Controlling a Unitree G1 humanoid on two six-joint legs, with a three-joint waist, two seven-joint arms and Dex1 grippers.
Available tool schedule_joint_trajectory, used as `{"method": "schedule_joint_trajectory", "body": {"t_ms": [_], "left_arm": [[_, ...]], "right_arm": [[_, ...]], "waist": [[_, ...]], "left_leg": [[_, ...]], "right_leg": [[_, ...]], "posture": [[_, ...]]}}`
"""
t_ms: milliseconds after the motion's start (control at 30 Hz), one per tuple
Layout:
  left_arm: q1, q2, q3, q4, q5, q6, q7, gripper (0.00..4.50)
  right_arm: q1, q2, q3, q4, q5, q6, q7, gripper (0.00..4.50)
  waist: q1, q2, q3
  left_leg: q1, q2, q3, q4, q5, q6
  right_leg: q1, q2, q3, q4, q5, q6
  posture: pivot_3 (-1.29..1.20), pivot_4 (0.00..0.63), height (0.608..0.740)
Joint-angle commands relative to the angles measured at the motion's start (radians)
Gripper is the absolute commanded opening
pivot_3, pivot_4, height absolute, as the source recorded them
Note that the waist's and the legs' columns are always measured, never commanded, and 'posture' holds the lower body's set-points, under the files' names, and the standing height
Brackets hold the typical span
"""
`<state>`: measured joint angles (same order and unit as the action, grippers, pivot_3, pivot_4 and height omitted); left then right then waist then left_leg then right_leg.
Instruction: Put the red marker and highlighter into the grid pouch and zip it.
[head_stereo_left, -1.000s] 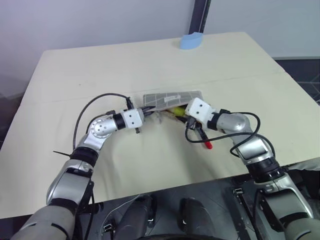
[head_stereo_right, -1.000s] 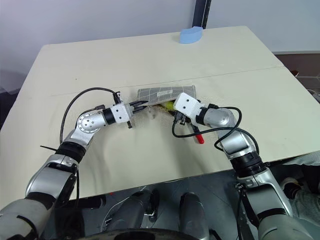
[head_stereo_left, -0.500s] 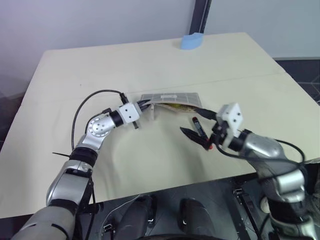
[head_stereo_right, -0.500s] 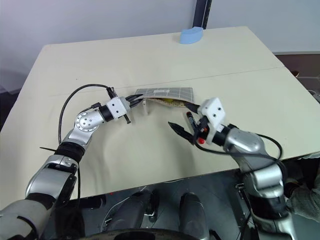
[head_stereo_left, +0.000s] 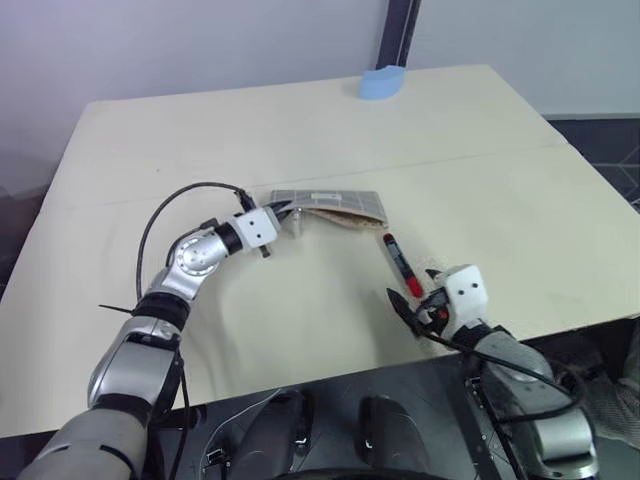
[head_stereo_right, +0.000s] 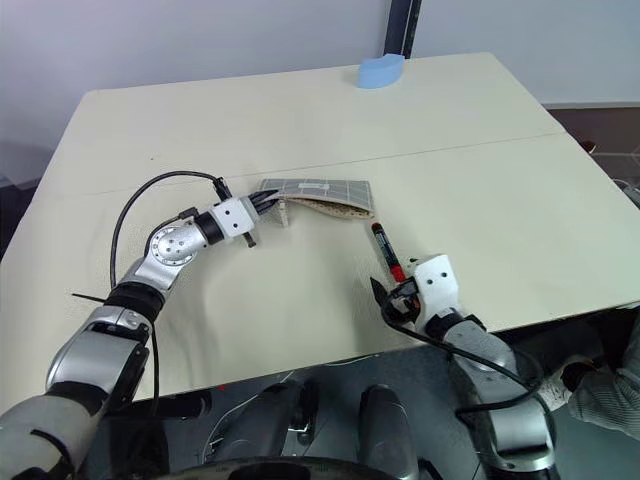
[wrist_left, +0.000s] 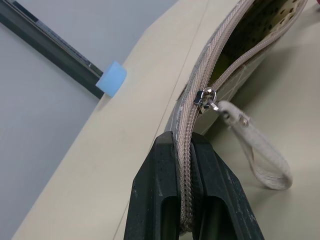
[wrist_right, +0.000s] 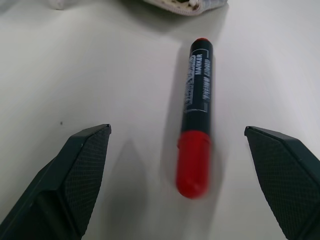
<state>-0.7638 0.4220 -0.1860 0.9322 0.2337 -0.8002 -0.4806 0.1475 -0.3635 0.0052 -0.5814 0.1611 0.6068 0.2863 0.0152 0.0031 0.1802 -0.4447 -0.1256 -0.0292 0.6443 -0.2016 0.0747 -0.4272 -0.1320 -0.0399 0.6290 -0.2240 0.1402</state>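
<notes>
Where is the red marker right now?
The red marker lies on the table, between the grid pouch and the open right tool.

Both arms are built of rounded silver-grey metal segments joined by black rings, and each ends, just behind its fingers, in a small white boxy wrist block with dark round screw holes. A thin black cable loops free from behind the white block of the left gripper (head_stereo_left: 283, 211) back along the forearm past a round silver joint disc, and a like cable curls behind the right gripper (head_stereo_left: 412, 305). The fingers (wrist_right: 82, 167) are matte black plastic wedges, their inner faces covered with a fine cross-hatched grip texture.
</notes>
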Motion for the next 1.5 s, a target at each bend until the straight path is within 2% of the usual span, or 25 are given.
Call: {"method": "schedule_joint_trajectory", "body": {"t_ms": [33,133,267,333,400,467,567,700,900,1133,1300,1400,1500], "left_arm": [[-0.034,-0.004,-0.003,-0.008,0.003,-0.023,0.008,0.0],[-0.036,-0.004,-0.004,-0.009,0.002,-0.023,0.007,0.0],[-0.034,-0.004,-0.003,-0.013,0.002,-0.019,0.005,0.0],[-0.032,-0.004,-0.003,-0.015,0.001,-0.018,0.004,0.0],[-0.028,-0.004,-0.004,-0.017,0.003,-0.02,0.005,0.0],[-0.025,-0.008,-0.007,-0.02,0.006,-0.02,0.006,0.0],[-0.026,-0.015,-0.011,-0.024,0.005,-0.02,0.005,0.0],[-0.02,-0.022,-0.019,-0.033,-0.002,-0.031,-0.006,0.0],[-0.018,-0.026,-0.022,-0.044,-0.006,-0.033,-0.017,0.0],[-0.011,-0.031,-0.025,-0.069,-0.01,-0.041,-0.026,0.0],[0.0,-0.038,-0.039,-0.088,-0.029,-0.058,-0.082,0.0],[0.003,-0.07,-0.043,-0.106,-0.071,-0.032,-0.141,0.0],[-0.001,-0.087,-0.041,-0.14,-0.087,-0.015,-0.168,0.0]], "right_arm": [[-0.015,0.021,0.001,0.005,-0.032,0.018,-0.049,4.45],[-0.022,0.028,-0.027,0.046,-0.016,0.042,-0.051,3.58],[-0.047,0.031,-0.043,0.037,0.026,0.067,-0.027,1.49],[-0.059,0.015,-0.026,-0.008,0.065,0.019,0.039,0.39],[-0.061,-0.009,0.0,-0.059,0.109,-0.005,0.116,0.32],[-0.042,-0.091,0.06,-0.068,0.072,-0.044,0.193,0.32],[-0.058,-0.092,0.045,-0.024,0.074,-0.087,0.189,0.32],[-0.155,-0.091,0.037,0.045,0.057,-0.105,0.176,0.32],[-0.266,-0.098,0.073,0.16,0.005,-0.128,0.182,0.32],[-0.323,-0.151,0.104,0.259,-0.079,-0.163,0.205,0.32],[-0.492,-0.201,0.198,0.377,-0.191,-0.271,0.274,0.32],[-0.629,-0.162,0.259,0.503,-0.241,-0.307,0.283,0.32],[-0.699,-0.144,0.318,0.588,-0.316,-0.377,0.281,0.32]], "waist": [[0.002,0.0,0.0],[0.001,0.0,0.0],[0.001,0.0,0.0],[0.0,0.0,0.0],[-0.001,0.0,0.0],[-0.002,0.0,0.0],[0.001,-0.001,0.0],[-0.001,-0.001,0.0],[0.0,-0.001,0.0],[-0.001,-0.001,0.0],[-0.004,-0.001,0.0],[-0.005,-0.001,0.0],[0.0,-0.001,0.0]], "left_leg": [[0.0,0.0,0.0,0.0,0.0,0.0],[0.0,0.0,0.0,0.0,0.0,0.0],[0.0,0.0,0.0,0.0,0.0,0.0],[0.0,0.0,0.0,0.0,0.0,0.0],[0.0,0.0,0.0,0.0,0.0,0.0],[0.0,0.0,0.0,0.0,0.0,0.0],[0.0,0.0,0.0,0.0,0.0,0.0],[0.0,0.0,0.0,0.001,0.0,0.0],[0.0,0.0,0.0,0.001,0.0,0.0],[0.0,-0.001,0.0,0.001,0.0,0.0],[0.0,0.0,0.0,0.001,0.0,0.0],[0.0,0.0,0.0,0.001,0.0,0.0],[0.0,0.0,-0.001,0.001,0.0,0.0]], "right_leg": [[0.0,0.0,0.0,0.0,0.0,0.0],[0.0,0.001,0.0,0.0,0.0,0.0],[0.001,0.001,0.0,0.0,0.0,0.0],[0.0,0.001,0.0,0.0,0.0,0.0],[0.0,0.001,0.0,0.0,0.0,0.0],[0.0,0.001,0.0,0.0,0.0,0.0],[0.001,0.001,-0.001,-0.001,0.0,0.0],[0.001,0.0,-0.001,-0.001,0.0,0.0],[0.0,0.0,-0.001,0.0,0.0,0.0],[0.001,0.0,-0.001,0.0,0.0,0.0],[0.0,0.0,-0.001,0.0,0.0,0.0],[0.0,0.0,-0.001,0.0,0.0,0.0],[0.0,0.0,-0.001,0.0,0.0,0.0]], "posture": [[0.0,0.15,0.74],[0.0,0.15,0.74],[0.0,0.15,0.74],[0.0,0.15,0.74],[0.0,0.15,0.74],[0.0,0.15,0.74],[0.0,0.15,0.74],[0.0,0.15,0.74],[0.0,0.15,0.74],[0.0,0.15,0.74],[0.0,0.15,0.74],[0.0,0.15,0.74],[0.0,0.15,0.74]]}}
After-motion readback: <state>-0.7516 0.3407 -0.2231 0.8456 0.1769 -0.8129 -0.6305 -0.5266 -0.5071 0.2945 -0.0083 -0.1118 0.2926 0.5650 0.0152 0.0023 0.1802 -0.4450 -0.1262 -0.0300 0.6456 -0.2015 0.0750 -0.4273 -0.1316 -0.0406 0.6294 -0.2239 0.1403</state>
